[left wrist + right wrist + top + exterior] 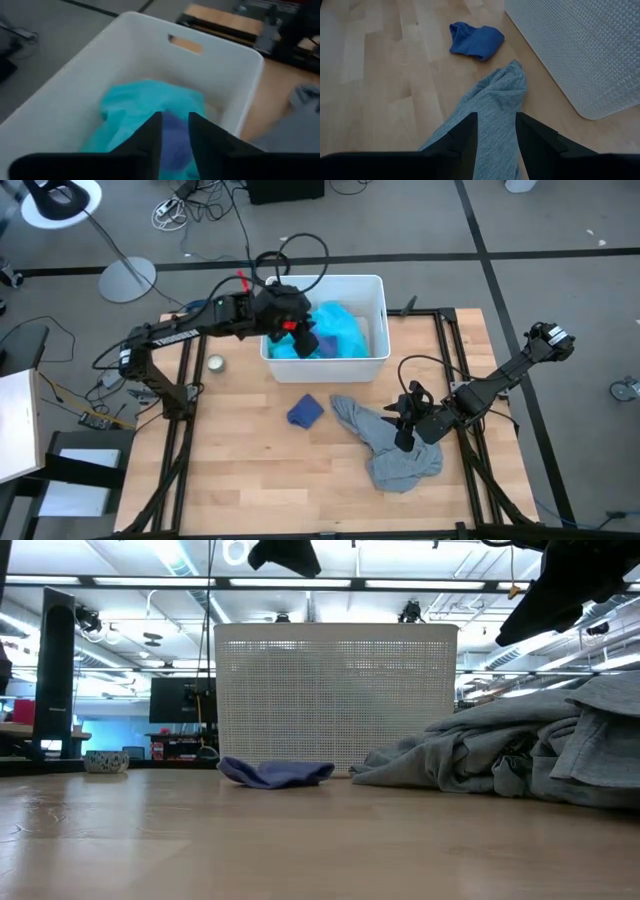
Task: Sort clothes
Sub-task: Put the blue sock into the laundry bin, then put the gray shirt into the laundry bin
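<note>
The white bin (377, 290) stands at the table's far middle, and the turquoise shirt (345, 330) lies in it. My left gripper (305, 340) hangs over the bin, opening above the dark navy piece (320, 346). The grey top (400, 450) lies crumpled on the table in front of the bin, to the right. My right gripper (404, 435) is open just above its middle, and a strip of the top (495, 105) shows between its fingers. The blue piece (305, 411) lies bunched on the table left of the grey top. No socks show. My left gripper is empty above the dark navy piece (175, 142), pointing down into the bin. The cloth shows through the gap between the fingers. It rests on the turquoise shirt.
A small round bowl (215, 363) stands on the table left of the bin. The bin's perforated near wall (335, 700) rises behind the blue piece (275, 772) and the grey top (500, 755). Bare wood lies along the table's near edge and left side.
</note>
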Motion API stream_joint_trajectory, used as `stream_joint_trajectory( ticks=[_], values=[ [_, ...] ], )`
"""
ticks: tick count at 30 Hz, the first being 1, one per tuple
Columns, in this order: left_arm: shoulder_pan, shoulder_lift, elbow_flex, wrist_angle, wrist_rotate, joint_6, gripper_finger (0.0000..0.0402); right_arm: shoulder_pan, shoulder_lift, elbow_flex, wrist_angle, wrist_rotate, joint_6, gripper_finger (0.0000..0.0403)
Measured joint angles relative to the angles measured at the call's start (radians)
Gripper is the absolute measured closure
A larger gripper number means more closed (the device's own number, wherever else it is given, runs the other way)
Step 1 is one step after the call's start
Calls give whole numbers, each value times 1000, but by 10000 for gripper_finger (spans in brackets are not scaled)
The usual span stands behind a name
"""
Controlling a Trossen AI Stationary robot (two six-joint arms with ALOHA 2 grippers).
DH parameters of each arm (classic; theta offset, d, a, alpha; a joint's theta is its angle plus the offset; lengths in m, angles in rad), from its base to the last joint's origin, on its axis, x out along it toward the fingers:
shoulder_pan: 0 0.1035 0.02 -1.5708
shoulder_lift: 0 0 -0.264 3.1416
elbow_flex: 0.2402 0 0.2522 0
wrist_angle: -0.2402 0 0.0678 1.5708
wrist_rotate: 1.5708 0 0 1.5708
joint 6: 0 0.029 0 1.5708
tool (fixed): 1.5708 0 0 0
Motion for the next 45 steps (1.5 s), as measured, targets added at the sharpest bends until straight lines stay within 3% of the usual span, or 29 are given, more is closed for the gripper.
stream_joint_trajectory(
  ticks=[6,9,12,18,27,31,36,42,45],
  values=[
    [-31,-12,0,-61,1,-18,268,0,0,0,0,0,0,269],
    [-101,-24,0,-102,-3,-37,266,0,0,0,-1,-3,0,269],
    [-194,-33,-17,-154,-72,-76,266,0,0,0,-3,-3,-2,269],
    [-387,-74,-161,-115,-267,-206,266,0,0,0,-2,-3,-11,269],
    [-546,-73,-438,-3,-359,-390,266,1,11,0,3,-77,77,266],
    [-553,-75,-574,129,-357,-425,271,5,80,-28,68,-82,96,255],
    [-555,-74,-703,314,-306,-422,276,12,218,-91,202,-197,87,227],
    [-546,-75,-826,486,-303,-391,277,4,403,-140,319,-135,96,199],
    [-539,-74,-873,546,-282,-392,277,-21,495,-143,457,-131,75,219]
  ],
)
